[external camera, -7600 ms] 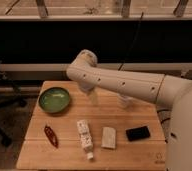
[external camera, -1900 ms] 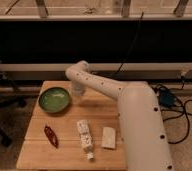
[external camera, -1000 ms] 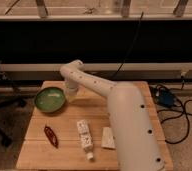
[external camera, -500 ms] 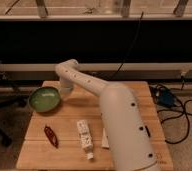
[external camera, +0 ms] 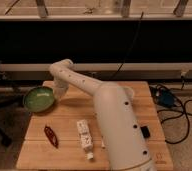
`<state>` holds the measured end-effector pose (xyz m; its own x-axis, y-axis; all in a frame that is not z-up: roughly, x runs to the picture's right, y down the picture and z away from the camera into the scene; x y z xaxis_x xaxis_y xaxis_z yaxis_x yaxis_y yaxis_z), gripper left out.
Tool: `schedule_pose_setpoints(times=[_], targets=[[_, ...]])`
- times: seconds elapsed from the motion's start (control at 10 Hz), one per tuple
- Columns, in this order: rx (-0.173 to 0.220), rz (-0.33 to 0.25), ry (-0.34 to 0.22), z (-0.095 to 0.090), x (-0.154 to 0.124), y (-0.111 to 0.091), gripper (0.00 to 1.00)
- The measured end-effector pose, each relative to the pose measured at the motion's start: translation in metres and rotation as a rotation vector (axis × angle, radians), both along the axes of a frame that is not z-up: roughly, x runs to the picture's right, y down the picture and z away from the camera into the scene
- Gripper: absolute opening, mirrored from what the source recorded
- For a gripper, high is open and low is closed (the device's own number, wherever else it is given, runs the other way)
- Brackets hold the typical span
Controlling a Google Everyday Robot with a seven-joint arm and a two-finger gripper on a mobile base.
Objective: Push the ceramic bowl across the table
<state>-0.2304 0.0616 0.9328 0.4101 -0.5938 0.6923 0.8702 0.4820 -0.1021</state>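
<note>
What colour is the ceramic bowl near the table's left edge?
Glossy green, seen in the camera view: the ceramic bowl sits beside the claw on the table.

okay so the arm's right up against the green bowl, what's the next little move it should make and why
Probably stop pushing and draw the gripper back toward the table's middle. The ceramic bowl already hangs over the left edge of the table, with the gripper at its right side, so any further shove leftward would likely tip it off. The red object and white bottle sit nearer the front, out of the way.
</note>
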Motion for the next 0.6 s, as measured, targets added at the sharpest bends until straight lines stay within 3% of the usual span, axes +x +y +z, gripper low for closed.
schedule_pose_setpoints(times=[0.6], targets=[[0.017,-0.03,-0.059,-0.007,-0.018,-0.002,0.0]])
